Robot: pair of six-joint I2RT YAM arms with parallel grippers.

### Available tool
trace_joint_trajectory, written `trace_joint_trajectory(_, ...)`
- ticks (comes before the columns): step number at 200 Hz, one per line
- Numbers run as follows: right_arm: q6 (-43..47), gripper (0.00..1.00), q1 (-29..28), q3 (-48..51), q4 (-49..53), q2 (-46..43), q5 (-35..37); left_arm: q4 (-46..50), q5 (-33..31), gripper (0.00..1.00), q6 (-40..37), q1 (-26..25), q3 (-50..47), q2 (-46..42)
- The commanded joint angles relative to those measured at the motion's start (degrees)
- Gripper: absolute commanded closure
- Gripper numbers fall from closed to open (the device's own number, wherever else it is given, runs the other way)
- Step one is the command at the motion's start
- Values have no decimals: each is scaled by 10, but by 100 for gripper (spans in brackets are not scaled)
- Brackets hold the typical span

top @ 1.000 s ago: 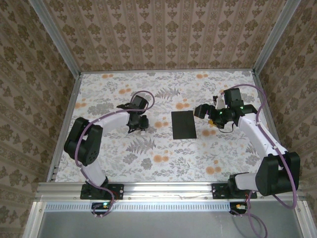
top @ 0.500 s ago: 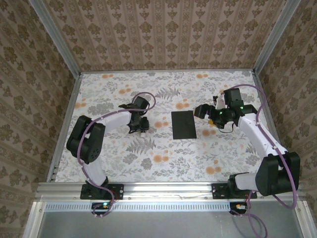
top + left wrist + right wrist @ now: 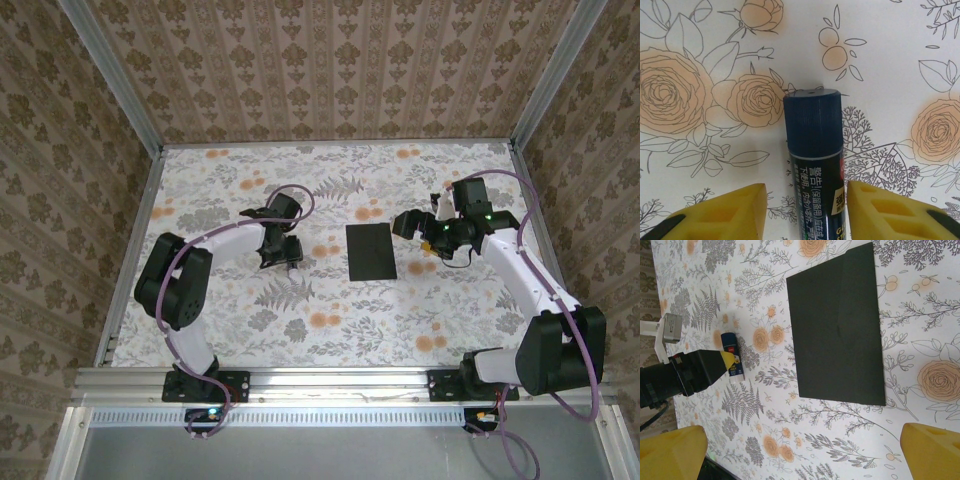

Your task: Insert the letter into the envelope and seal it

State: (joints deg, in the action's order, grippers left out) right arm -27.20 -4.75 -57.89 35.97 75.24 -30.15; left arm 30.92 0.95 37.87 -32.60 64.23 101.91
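The black envelope [image 3: 370, 251] lies flat mid-table; in the right wrist view the envelope [image 3: 837, 325] shows a faint fold line and looks closed. The letter is out of view. A glue stick [image 3: 815, 145] with a dark blue cap lies on the table between my left gripper's [image 3: 807, 212] yellow pads. That gripper is open, with a gap on the stick's left side and the right pad close to it. My left gripper [image 3: 280, 258] is left of the envelope. My right gripper [image 3: 410, 224] hovers wide open by the envelope's far right corner, nothing between its fingers [image 3: 935, 450].
The floral tablecloth [image 3: 330, 320] covers the table, with walls on three sides and a metal rail [image 3: 340, 380] along the near edge. The glue stick [image 3: 731, 356] lies a hand's width left of the envelope.
My left gripper's jaws have spread apart around the glue stick, which now rests on the table. The right arm and the envelope have not moved.
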Motion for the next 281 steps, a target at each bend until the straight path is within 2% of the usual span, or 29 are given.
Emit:
trace_joint_trajectory(1,4,0,2,-5,4,-9,12,17,-15,54,-5,-2,20,-7)
trace_joint_trajectory(70,5,0,2,-14,6,-2,12,18,-20,53,-10,-1,20,-30)
trace_joint_trajectory(142,7,0,2,-21,10,-3,21,3,-27,43,-32,3,24,-80)
trace_joint_trajectory(176,8,0,2,-24,16,-9,42,-17,-31,34,-54,9,19,-116)
trace_joint_trajectory(210,6,0,2,-19,2,-38,79,-84,-19,11,-104,27,-7,-180)
trace_joint_trajectory(231,9,0,3,-20,8,-51,116,-121,-30,1,-132,47,-27,-227)
trace_joint_trajectory(246,12,0,4,-19,5,-56,125,-143,-38,0,-141,61,-45,-260)
trace_joint_trajectory(269,10,0,4,-24,-4,-62,150,-189,-44,0,-167,110,-88,-309)
trace_joint_trajectory(281,22,0,4,-29,-5,-62,161,-233,-81,0,-196,115,-123,-334)
